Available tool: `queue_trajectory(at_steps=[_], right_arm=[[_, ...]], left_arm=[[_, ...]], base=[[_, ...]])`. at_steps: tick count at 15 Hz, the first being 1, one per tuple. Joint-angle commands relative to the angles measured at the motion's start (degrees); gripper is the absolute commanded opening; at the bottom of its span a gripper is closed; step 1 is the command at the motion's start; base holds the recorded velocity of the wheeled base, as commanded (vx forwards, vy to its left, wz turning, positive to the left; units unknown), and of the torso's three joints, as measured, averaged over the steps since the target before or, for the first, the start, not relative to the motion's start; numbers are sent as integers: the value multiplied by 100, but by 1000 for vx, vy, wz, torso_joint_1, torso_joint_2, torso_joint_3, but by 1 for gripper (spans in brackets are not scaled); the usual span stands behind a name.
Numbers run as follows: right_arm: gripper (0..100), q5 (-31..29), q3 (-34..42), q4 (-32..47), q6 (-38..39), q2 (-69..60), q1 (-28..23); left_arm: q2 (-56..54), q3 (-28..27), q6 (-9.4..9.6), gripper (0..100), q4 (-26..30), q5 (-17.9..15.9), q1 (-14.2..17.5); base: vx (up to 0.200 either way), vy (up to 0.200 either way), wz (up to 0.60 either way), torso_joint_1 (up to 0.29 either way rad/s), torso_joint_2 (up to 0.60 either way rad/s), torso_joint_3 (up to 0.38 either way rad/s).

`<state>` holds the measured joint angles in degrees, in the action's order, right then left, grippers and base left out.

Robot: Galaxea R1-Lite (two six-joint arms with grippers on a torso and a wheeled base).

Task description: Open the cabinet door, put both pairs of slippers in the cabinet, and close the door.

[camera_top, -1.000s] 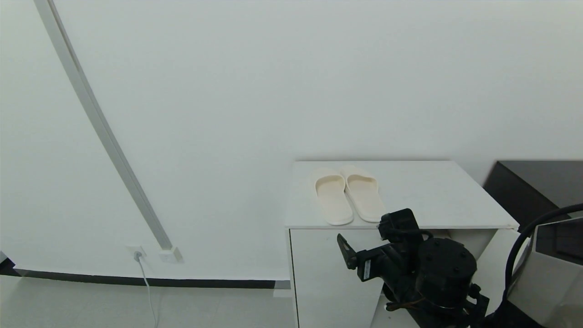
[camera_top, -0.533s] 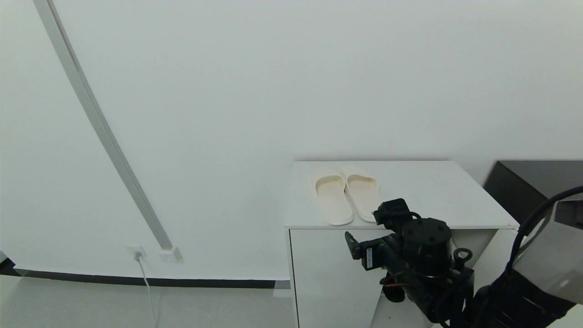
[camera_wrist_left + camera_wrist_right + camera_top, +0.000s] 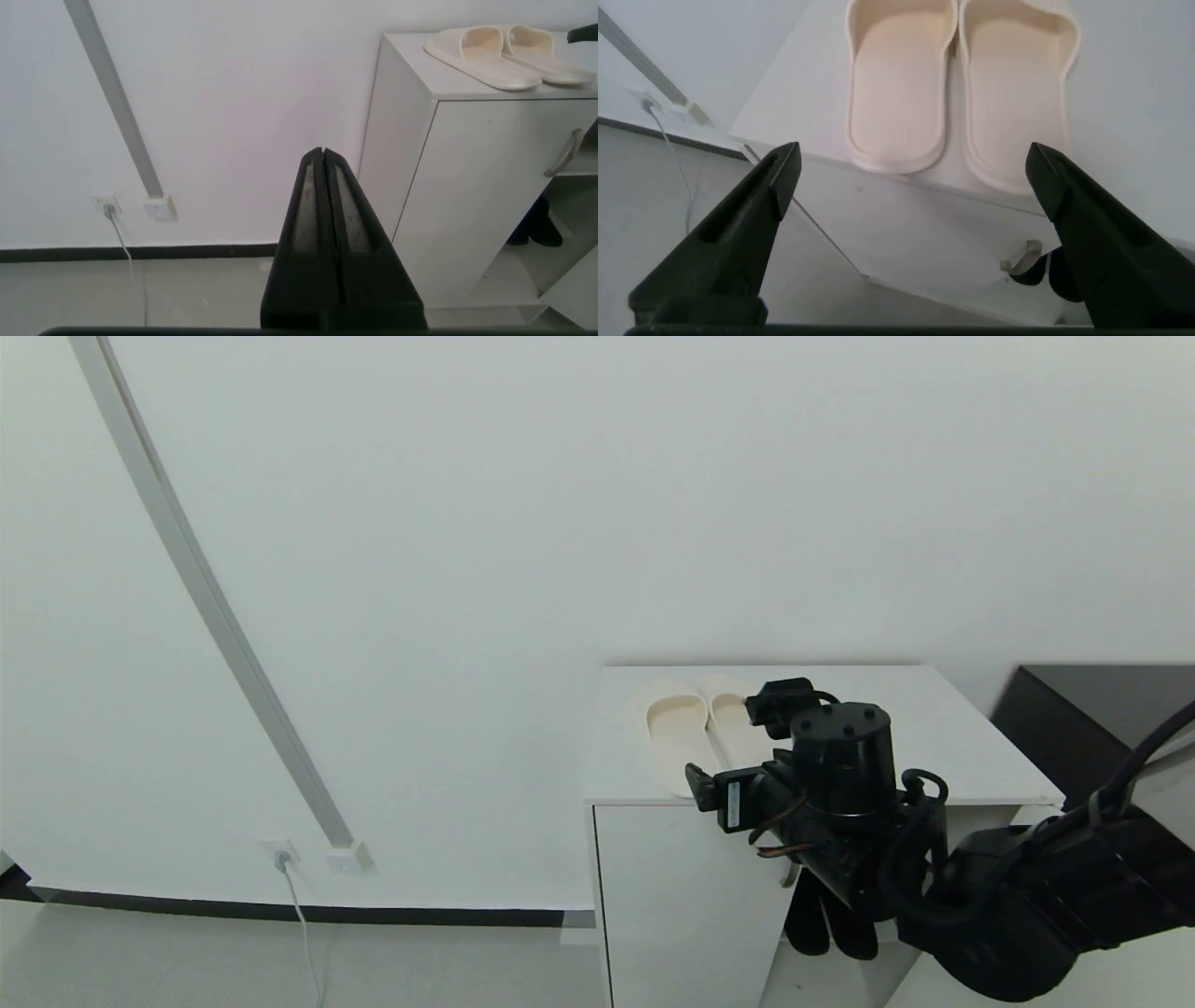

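Your right end effector [image 3: 913, 159] is hovering released above the cream slippers [image 3: 680, 733], which are lying side by side on top of the cabinet [image 3: 934, 747]. The black slippers [image 3: 537, 229] are sitting inside it. Your left end effector [image 3: 322, 161] is hanging clenched and empty.

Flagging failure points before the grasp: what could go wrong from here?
1. The cream slippers lie heels-first at the cabinet top front edge; a nudge from the open right gripper could tip them off.
2. It straddles both slippers, so closing might catch only one.
3. A dark pair sits on the shelf and could crowd placement.
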<state>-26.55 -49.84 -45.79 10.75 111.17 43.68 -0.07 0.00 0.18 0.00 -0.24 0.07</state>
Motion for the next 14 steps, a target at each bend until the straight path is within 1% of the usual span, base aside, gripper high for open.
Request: queue_trajectory(at_steps=[1, 5, 8, 10, 12, 14], right_arm=[[100, 1, -26, -9, 67, 72, -9], [100, 27, 53, -97, 85, 186, -70], [100, 62, 193, -484, 67, 379, -105], [100, 264, 308, -756, 41, 546, -176], [100, 405, 317, -1020, 23, 757, -307], [100, 484, 281, -1099, 23, 880, -404]], left_arm=[[7, 0, -1, 0, 0, -11, 1], [7, 0, -1, 0, 0, -11, 1], [7, 0, -1, 0, 0, -2, 1], [7, 0, -27, 0, 0, 16, 1], [7, 0, -45, 0, -9, 24, 1], [7, 0, -53, 0, 0, 24, 1]], base=[[0, 0, 0, 0, 0, 0], [200, 0, 0, -2, -6, 2], [200, 0, 0, 10, 7, -1], [200, 0, 0, 5, 2, 0], [0, 0, 0, 0, 0, 0], [0, 0, 0, 0, 0, 0]])
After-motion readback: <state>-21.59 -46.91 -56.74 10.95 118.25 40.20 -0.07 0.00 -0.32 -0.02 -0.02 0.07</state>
